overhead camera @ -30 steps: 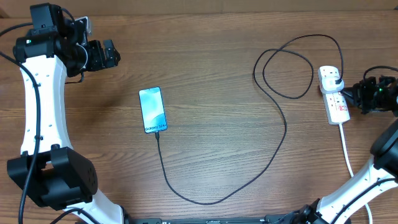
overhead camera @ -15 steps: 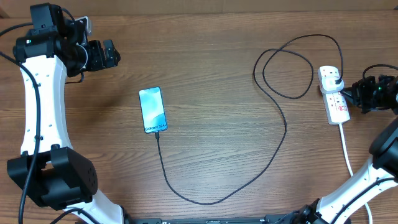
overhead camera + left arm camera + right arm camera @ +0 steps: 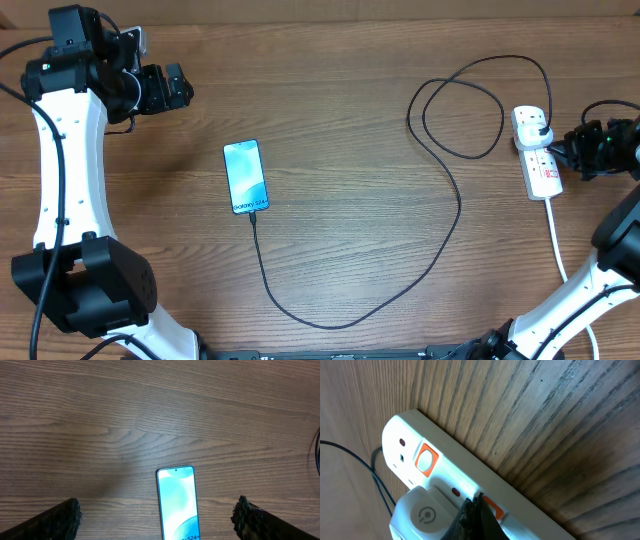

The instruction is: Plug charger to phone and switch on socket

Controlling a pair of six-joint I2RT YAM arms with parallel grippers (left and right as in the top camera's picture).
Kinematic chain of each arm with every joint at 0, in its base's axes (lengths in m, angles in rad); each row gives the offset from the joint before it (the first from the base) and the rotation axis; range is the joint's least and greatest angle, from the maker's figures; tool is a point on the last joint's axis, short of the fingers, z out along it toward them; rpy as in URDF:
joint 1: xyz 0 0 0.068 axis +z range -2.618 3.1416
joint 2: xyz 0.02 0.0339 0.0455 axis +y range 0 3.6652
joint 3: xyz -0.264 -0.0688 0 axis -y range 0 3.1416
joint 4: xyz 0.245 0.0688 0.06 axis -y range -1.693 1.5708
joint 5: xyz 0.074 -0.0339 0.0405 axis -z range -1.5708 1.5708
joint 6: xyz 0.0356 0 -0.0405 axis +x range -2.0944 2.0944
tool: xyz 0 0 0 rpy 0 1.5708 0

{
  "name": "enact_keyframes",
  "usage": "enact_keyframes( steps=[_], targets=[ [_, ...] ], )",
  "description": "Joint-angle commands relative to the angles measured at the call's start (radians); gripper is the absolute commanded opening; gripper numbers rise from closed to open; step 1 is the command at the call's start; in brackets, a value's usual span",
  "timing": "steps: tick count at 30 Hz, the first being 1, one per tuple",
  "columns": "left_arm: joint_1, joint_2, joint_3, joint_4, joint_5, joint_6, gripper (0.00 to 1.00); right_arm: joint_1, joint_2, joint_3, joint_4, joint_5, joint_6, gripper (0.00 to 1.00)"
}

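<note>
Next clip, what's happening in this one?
The charger is plugged into the bottom of the phone, which lies lit and face up mid-table, and its cable runs across to the socket. The right claw, closed to a point, sits on one of the socket's orange switches, apparently pressing it. The left claw hangs open at the far left, holding nothing.

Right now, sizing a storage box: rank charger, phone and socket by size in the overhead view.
1. charger, sprawls widest.
2 and 3. socket and phone look alike: socket longer, phone wider.
</note>
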Motion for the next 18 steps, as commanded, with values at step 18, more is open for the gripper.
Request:
enact_keyframes(
  steps=[18],
  targets=[
    [-0.008, -0.003, 0.013, 0.001, -0.003, -0.013, 1.0, 0.121, 0.035, -0.029, -0.074, -0.019, -0.076, 0.04]
  ],
)
